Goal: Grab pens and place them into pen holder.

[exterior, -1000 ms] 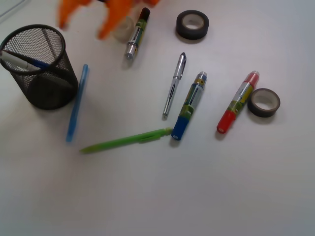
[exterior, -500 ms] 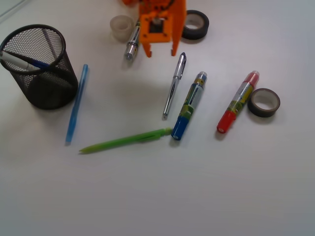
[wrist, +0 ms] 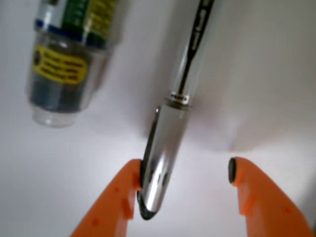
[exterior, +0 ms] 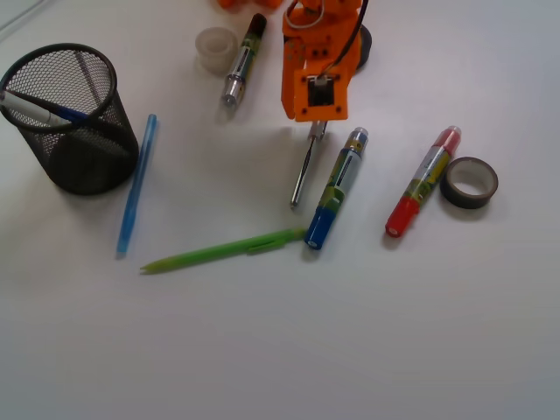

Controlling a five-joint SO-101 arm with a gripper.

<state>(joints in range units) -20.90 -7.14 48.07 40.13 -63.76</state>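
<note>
While spread, gripper (wrist: 185, 190) straddles silver pen (wrist: 170, 143), marker (wrist: 66, 54) beside

Silver pen (exterior: 303, 171) is lying on the table, cap end sitting between orange fingers. Light blue pen (exterior: 136, 185) and green pen (exterior: 223, 250) are lying flat near the black mesh holder (exterior: 83, 149), which is standing upright, holding a white-and-blue pen (exterior: 35, 109).
</note>
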